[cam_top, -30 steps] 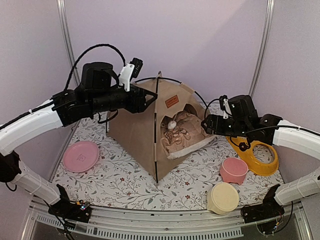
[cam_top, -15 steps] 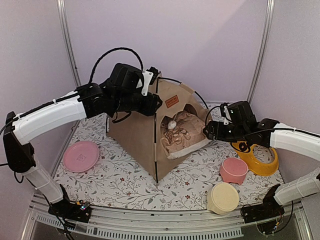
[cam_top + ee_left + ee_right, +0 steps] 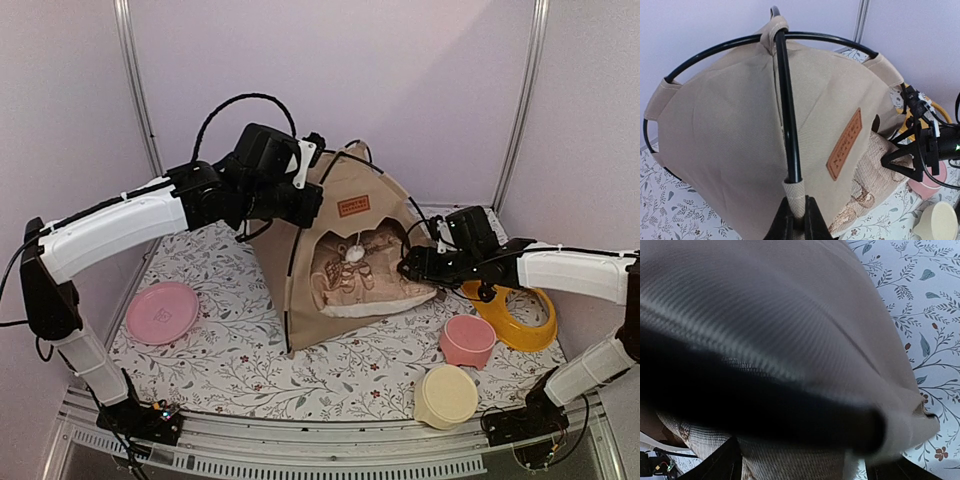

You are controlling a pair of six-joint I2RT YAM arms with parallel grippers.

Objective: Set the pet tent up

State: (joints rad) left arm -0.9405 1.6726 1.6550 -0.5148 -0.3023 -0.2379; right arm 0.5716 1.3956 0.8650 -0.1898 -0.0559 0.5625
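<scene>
The pet tent stands on the floral mat, tan fabric over thin black poles, its brown label facing up and right. A white pom-pom hangs in the doorway over a bear-print cushion. My left gripper is shut on the fabric sleeve at the end of a black pole, on the tent's upper left side. At the tent's right lower corner my right gripper stands open. In the right wrist view its fingers sit wide apart with blurred tan fabric and a pole close between and above them.
A pink plate lies on the mat at the left. A pink bowl, a cream bowl and a yellow ring-shaped dish sit at the right, close under my right arm. Grey walls close the back and sides.
My left gripper has reached onto the tent and shut on the pole sleeve. The tent has turned and shifted right, its doorway now facing forward. My right gripper edged left against the tent's corner.
</scene>
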